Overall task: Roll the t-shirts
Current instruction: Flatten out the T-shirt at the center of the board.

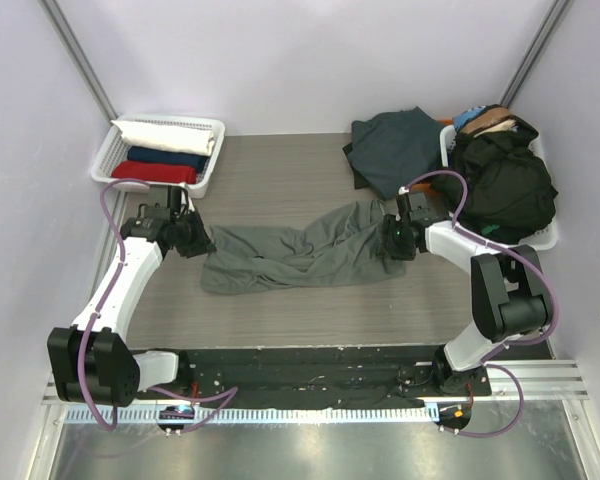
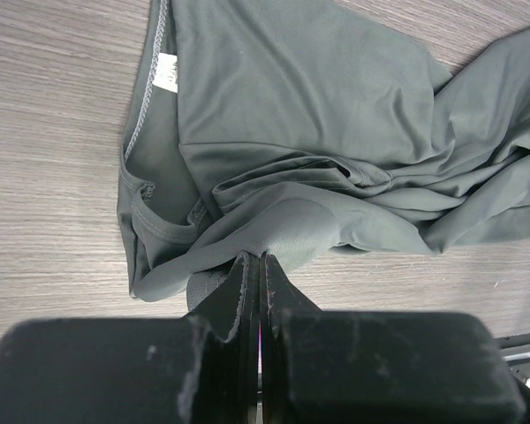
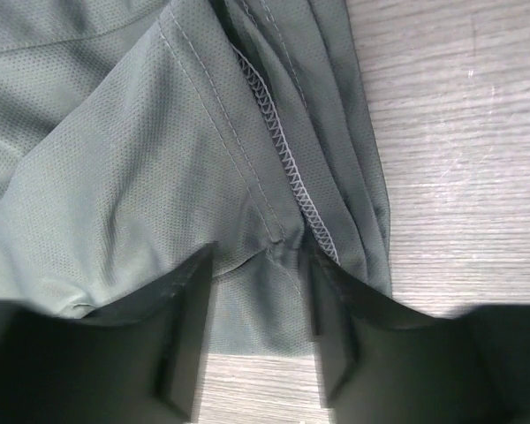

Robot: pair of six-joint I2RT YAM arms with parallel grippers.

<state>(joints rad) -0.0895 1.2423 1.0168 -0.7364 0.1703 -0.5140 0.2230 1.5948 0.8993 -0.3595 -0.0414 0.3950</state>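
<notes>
Grey-green t-shirt (image 1: 290,255) lies rumpled on the desk (image 1: 280,180), its long axis running left to right between the two arms. The left end effector (image 1: 198,240) is shut and empty above the shirt's left end. The right end effector (image 1: 392,243) has its jaws parted astride the hem at the right end, gripping nothing. Each arm sits at its own end, so the roll likely runs along that axis.

lab booth, plain lilac walls (image 1: 310,60)
</notes>
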